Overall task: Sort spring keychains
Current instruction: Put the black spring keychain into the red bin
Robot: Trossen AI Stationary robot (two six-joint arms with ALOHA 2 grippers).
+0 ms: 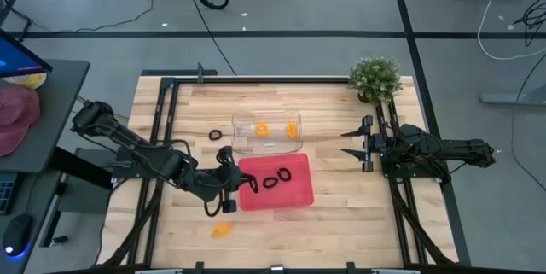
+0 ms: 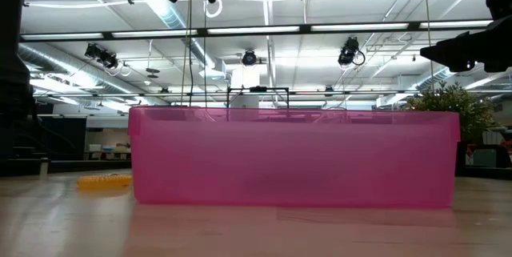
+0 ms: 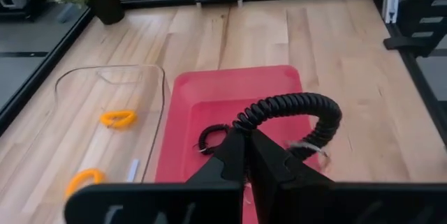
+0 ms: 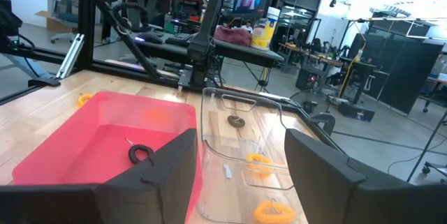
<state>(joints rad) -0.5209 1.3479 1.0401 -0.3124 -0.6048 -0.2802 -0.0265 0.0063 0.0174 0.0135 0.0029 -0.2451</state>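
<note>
My left gripper point(image 3: 246, 155) pinches a black coiled keychain point(image 3: 297, 112), its loop arching above the red tray point(image 3: 237, 88). My right gripper point(image 4: 241, 161) waits, fingers spread. The table point(image 1: 341, 214) is pale wood; bright ceiling lights hang beyond.

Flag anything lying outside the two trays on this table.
Two keychains lie loose on the wood: a black one left of the clear tray and an orange one near the front edge, below the red tray. The left gripper holds another black keychain.
</note>
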